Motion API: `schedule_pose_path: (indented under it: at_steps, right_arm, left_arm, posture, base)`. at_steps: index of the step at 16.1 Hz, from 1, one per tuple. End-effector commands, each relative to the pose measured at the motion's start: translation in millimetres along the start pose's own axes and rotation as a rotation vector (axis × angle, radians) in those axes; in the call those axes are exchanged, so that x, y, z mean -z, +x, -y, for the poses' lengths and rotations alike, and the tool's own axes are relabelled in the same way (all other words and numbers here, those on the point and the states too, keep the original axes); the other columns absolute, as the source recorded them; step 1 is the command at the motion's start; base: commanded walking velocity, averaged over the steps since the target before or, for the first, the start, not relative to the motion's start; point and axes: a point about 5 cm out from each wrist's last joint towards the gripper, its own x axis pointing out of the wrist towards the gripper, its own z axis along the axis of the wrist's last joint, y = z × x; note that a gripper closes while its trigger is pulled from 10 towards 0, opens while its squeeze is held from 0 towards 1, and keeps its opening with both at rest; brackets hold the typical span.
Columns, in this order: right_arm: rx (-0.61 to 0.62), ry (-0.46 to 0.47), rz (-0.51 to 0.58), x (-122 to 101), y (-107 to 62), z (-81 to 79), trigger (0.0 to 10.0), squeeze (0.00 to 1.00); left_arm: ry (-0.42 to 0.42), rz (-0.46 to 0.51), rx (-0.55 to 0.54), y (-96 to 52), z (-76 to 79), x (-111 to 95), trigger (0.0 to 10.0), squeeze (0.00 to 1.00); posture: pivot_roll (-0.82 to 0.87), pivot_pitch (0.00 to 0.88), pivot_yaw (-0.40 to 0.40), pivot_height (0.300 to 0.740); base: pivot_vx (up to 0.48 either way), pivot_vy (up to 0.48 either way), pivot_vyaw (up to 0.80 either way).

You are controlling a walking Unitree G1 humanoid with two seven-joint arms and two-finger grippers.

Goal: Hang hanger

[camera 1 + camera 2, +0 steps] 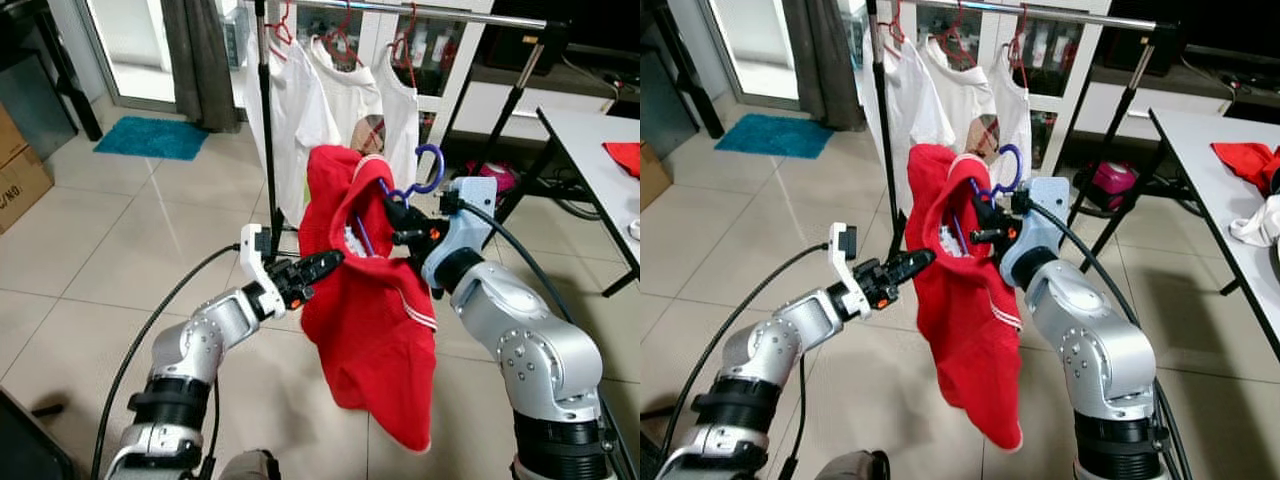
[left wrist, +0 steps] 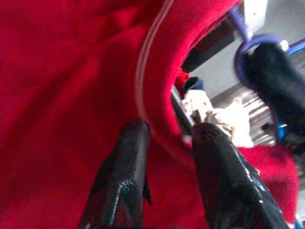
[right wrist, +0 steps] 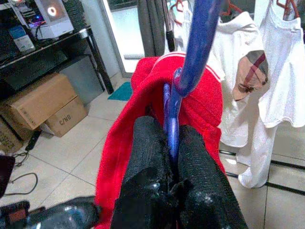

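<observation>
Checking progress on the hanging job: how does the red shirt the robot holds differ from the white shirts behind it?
The red shirt hangs on a purple hanger pinched in the right gripper, off the rail; the white shirts already hang from the rail on red hangers. The red shirt droops bunched and lopsided, its collar between the left gripper's fingers; the white shirts hang straight, untouched. All are on hangers.

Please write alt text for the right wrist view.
The right gripper clamps a blue hanger carrying a red shirt. White shirts hang behind it, and cardboard boxes sit on the tiled floor.
</observation>
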Motion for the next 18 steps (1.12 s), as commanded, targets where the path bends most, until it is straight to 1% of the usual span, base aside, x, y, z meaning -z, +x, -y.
schedule_pose_path:
  at_steps: [1, 3, 5, 8, 12, 15, 18]
  right_arm:
    - [-0.031, -0.022, 0.042, -10.7, -3.7, -4.9, 10.0, 0.00]
    - [-0.029, -0.031, 0.036, -9.7, -4.8, -4.8, 10.0, 0.00]
    - [-0.028, -0.047, 0.024, -7.4, -5.2, -4.5, 10.0, 0.00]
    - [-0.031, -0.064, 0.014, -6.3, -4.6, -4.1, 10.0, 0.00]
    - [-0.026, -0.082, 0.000, -4.0, -4.2, -3.1, 10.0, 0.00]
    - [-0.026, -0.090, -0.003, -3.2, -4.1, -3.4, 10.0, 0.00]
    - [-0.025, -0.096, -0.006, -2.7, -4.1, -3.1, 10.0, 0.00]
  left_arm:
    - [0.006, 0.043, 0.055, 6.8, 7.4, -9.6, 0.0, 0.00]
    - [0.002, 0.062, 0.080, 8.0, 9.3, -12.8, 0.0, 0.00]
    - [0.009, 0.060, 0.093, 9.2, 9.9, -13.1, 0.0, 0.00]
    - [0.026, 0.048, 0.072, 12.2, 9.6, -12.4, 0.0, 0.00]
    - [0.018, 0.015, 0.055, 13.7, 14.6, -12.7, 0.0, 0.00]
    - [0.004, -0.025, 0.005, 12.1, 10.2, -7.5, 0.0, 0.00]
    - [-0.007, -0.030, -0.050, 11.3, 6.9, -6.7, 0.0, 0.00]
  posture:
    - [-0.05, 0.000, -0.018, 0.740]
    - [-0.05, 0.000, -0.017, 0.740]
    - [-0.05, 0.000, -0.021, 0.740]
    - [-0.05, 0.000, -0.024, 0.740]
    - [-0.05, 0.000, -0.025, 0.740]
    - [-0.05, 0.000, -0.023, 0.740]
    - [-0.05, 0.000, -0.023, 0.740]
  base:
    - [0.000, 0.000, 0.00]
    - [0.000, 0.000, 0.00]
    - [0.000, 0.000, 0.00]
    - [0.000, 0.000, 0.00]
    - [0.000, 0.000, 0.00]
    - [0.000, 0.000, 0.00]
    - [0.000, 0.000, 0.00]
